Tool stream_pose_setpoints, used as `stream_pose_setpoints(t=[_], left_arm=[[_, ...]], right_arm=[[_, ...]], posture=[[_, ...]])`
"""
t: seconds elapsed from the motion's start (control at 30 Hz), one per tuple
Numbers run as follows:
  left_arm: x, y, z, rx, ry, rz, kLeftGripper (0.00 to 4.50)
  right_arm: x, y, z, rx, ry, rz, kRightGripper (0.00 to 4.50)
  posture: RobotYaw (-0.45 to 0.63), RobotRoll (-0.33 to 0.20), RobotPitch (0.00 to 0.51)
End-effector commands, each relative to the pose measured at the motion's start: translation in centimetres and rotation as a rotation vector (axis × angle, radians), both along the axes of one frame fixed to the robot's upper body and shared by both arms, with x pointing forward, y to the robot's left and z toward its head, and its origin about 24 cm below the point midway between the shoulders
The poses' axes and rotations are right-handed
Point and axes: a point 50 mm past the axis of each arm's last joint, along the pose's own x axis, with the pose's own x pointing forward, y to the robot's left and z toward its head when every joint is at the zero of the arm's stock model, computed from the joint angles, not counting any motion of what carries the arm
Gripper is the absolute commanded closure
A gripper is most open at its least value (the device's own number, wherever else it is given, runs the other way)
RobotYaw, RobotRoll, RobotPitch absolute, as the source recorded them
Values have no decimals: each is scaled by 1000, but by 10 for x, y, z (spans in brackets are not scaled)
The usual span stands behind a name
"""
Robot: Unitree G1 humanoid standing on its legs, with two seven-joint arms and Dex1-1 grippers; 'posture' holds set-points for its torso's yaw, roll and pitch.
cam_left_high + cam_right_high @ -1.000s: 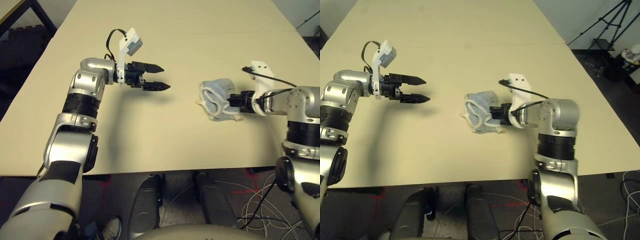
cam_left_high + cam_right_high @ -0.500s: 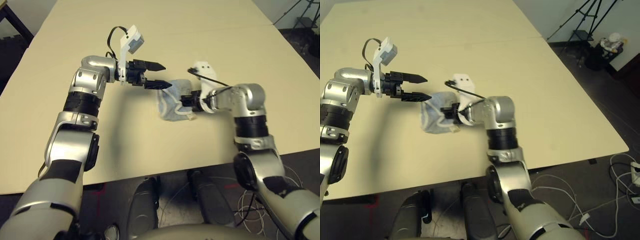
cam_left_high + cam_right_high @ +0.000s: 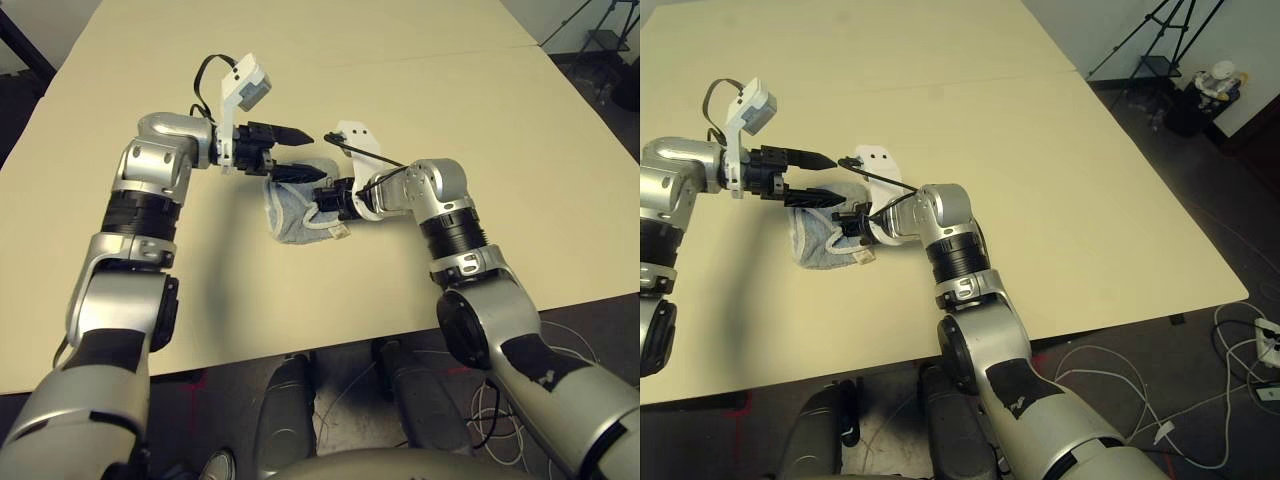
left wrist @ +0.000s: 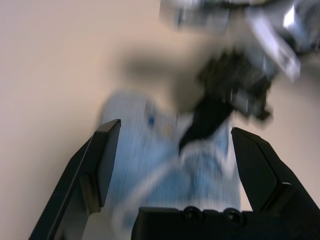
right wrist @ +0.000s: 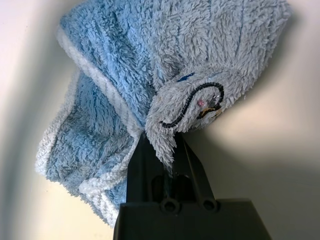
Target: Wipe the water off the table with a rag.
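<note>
Dragged leftward across the table (image 3: pixel 520 150), the right gripper (image 3: pixel 322 196) stays pinched shut on a bunched fold of the rag (image 3: pixel 292 208), which now lies left of centre under the left gripper (image 3: pixel 296 152), whose fingers stand apart just above it. Light, soft and floppy terry, it looks best held by a thick gathered fold near the corded hem, as a thin edge could slip out.

Even, bright overhead light on desk (image 3: pixel 420 110); soft shadows beside left arm (image 3: pixel 135 240). Head views sharp. Left wrist view heavily blurred; right wrist view crisp on rag (image 5: pixel 165 85).
</note>
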Motion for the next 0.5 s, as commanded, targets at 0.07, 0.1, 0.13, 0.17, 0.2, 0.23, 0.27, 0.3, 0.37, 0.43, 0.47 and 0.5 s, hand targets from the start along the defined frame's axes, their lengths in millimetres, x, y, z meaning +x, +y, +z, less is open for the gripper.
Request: stream_pose_setpoints(t=[0.07, 0.1, 0.13, 0.17, 0.2, 0.23, 0.27, 0.3, 0.37, 0.43, 0.47, 0.5], left_arm=[[-9, 13, 7, 115, 31, 16, 0], [-9, 16, 9, 122, 26, 25, 0], [-8, 17, 11, 125, 23, 30, 0], [-8, 18, 12, 126, 21, 33, 0], [-8, 19, 12, 127, 19, 35, 0], [-8, 19, 13, 127, 19, 35, 0], [-8, 19, 12, 127, 19, 32, 0], [-8, 18, 12, 126, 21, 30, 0], [-7, 18, 12, 124, 23, 25, 0], [-7, 18, 12, 122, 23, 24, 0], [-6, 18, 11, 121, 23, 23, 0], [-5, 18, 11, 121, 23, 23, 0]], right_arm=[[-4, -36, -32, -100, 134, -63, 4468], [-3, -47, -32, -108, 135, -88, 4468], [-2, -60, -32, -116, 137, -116, 4468], [-1, -70, -31, -122, 140, -138, 4468], [-1, -83, -31, -134, 140, -162, 4468], [-1, -94, -30, -146, 139, -183, 4468], [-1, -106, -29, -160, 138, -206, 4468], [-2, -117, -28, -172, 138, -224, 4468], [-4, -141, -25, -205, 133, -265, 4468], [-5, -165, -21, -240, 123, -303, 4468], [-6, -176, -18, -257, 117, -323, 4468], [-6, -186, -15, -270, 110, -342, 4468]], posture=[[85, 0, 270], [85, 0, 270], [83, 0, 270], [81, 0, 269], [78, 0, 269], [74, 0, 267], [71, 0, 266], [70, 0, 265], [63, 0, 262], [55, 0, 259], [49, 0, 256], [49, 0, 256]])
